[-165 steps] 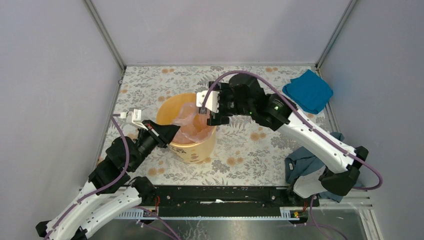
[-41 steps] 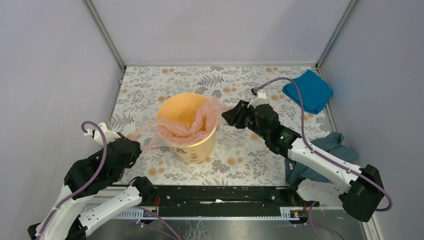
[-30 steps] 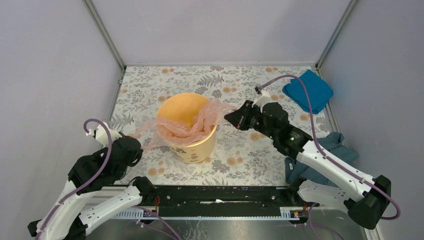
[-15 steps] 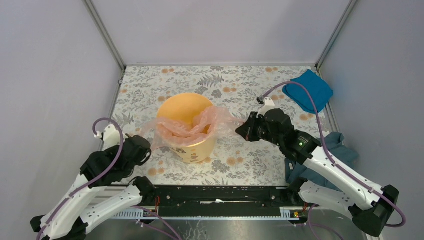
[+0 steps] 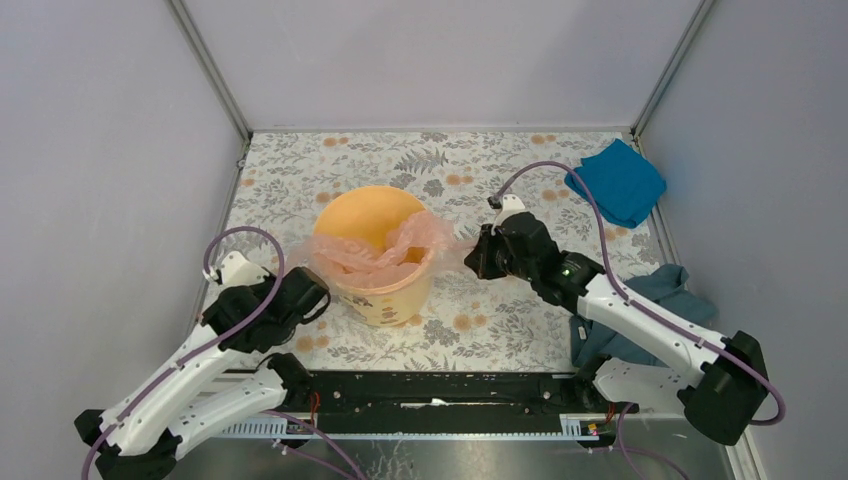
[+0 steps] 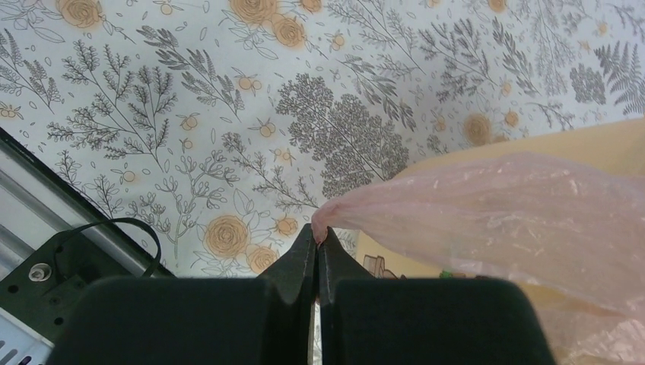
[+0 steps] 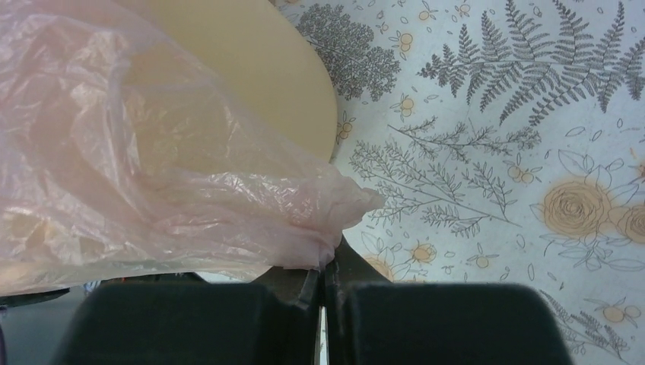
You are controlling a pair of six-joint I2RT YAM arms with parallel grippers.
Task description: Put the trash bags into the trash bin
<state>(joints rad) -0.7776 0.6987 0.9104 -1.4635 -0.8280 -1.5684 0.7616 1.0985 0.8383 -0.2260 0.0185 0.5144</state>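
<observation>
Left gripper (image 6: pixel 316 247) and right gripper (image 7: pixel 323 268) are each pinched tight on an edge of the one pink trash bag (image 5: pixel 375 250). Its middle sags inside the single yellow trash bin (image 5: pixel 385 300) with the corners outside the rim, so I'd say halfway. Two cloths: teal cloth (image 5: pixel 640 310) near, blue cloth (image 5: pixel 615 182) far.

The trash bag (image 5: pixel 385 255) is showing pale pink against the yellow-orange trash bin (image 5: pixel 365 212). The table cover (image 5: pixel 480 170) is displaying grey ferns and orange roses on white. The folded cloth (image 5: pixel 615 182) is showing bright blue, the crumpled cloth (image 5: pixel 685 290) dark teal.
</observation>
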